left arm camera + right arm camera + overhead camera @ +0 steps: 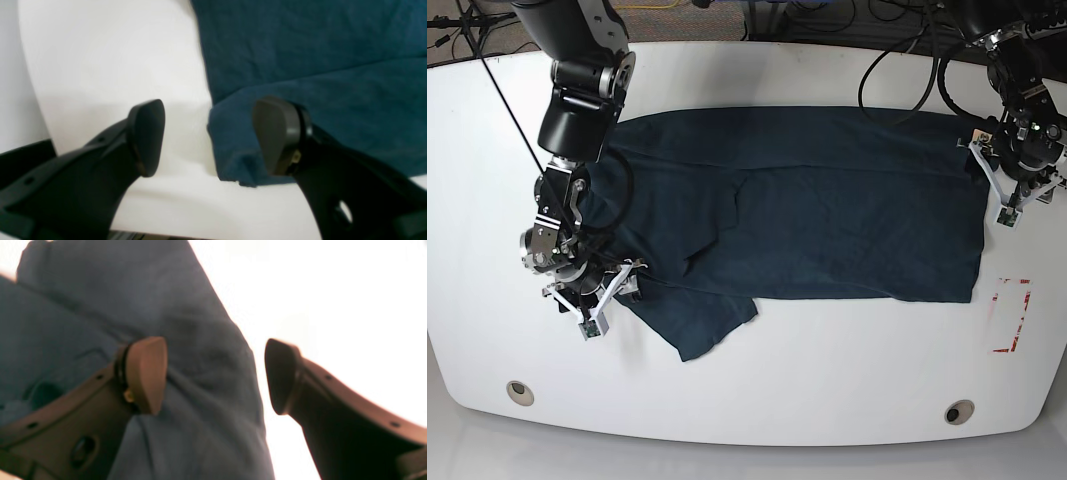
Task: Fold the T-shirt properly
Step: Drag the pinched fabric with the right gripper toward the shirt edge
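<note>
The dark navy T-shirt [827, 220] lies spread flat across the white table [757, 400], one sleeve pointing toward the front left. My left gripper [993, 184] is at the shirt's right edge. In the left wrist view it [211, 136] stands open around a folded corner of the T-shirt [317, 50], one finger [277, 133] over the cloth and the other over bare table. My right gripper [610, 296] is at the shirt's left edge near the sleeve. It [213, 375] is open too, straddling the hem of the T-shirt [83, 306].
A red marking [1012, 315] is on the table at the right, near the front. Two round fittings [519, 391] sit near the front edge. Cables [897, 60] trail over the back edge behind the shirt.
</note>
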`<state>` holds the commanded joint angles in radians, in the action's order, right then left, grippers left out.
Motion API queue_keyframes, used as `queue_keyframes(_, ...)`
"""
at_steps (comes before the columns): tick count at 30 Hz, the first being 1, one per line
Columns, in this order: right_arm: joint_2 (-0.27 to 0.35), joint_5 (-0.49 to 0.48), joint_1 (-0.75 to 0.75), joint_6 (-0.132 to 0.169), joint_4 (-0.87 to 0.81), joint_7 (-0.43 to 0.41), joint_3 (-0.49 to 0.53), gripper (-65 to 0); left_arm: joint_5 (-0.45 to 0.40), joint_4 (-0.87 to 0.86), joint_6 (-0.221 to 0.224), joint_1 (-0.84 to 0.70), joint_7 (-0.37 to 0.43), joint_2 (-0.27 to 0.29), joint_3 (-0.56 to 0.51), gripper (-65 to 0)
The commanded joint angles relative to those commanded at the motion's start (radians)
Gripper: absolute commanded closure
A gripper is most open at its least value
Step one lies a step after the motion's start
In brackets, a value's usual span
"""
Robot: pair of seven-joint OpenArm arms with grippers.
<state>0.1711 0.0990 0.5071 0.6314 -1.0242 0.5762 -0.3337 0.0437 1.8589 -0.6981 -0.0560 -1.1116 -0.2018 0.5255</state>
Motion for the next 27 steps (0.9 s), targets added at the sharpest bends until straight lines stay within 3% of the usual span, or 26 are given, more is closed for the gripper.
queue_keyframes(8, 0.052, 0.009, 0.068, -0.003, 0.253, -0.178, 0.0, -42.3, 0.0, 0.0, 0.0, 0.002, 0.0, -0.002, 0.0, -42.1)
queue_keyframes(15, 0.094, 0.009, 0.078, -0.003, 0.344, -0.261, 0.0, -42.3, 0.0, 0.0, 0.0, -0.003, 0.0, -0.003, 0.003, -42.1)
queue_keyframes(23, 0.103, 0.003, 0.074, -0.032, 0.376, -0.281, 0.002, -42.3, 0.0, 0.0, 0.0, -0.003, 0.0, -0.005, 0.003, -42.1)
queue_keyframes(27, 0.071, 0.009, 0.061, -0.037, 0.374, -0.278, 0.003, -42.3, 0.0, 0.0, 0.0, -0.002, -0.002, 0.0, 0.002, -42.1)
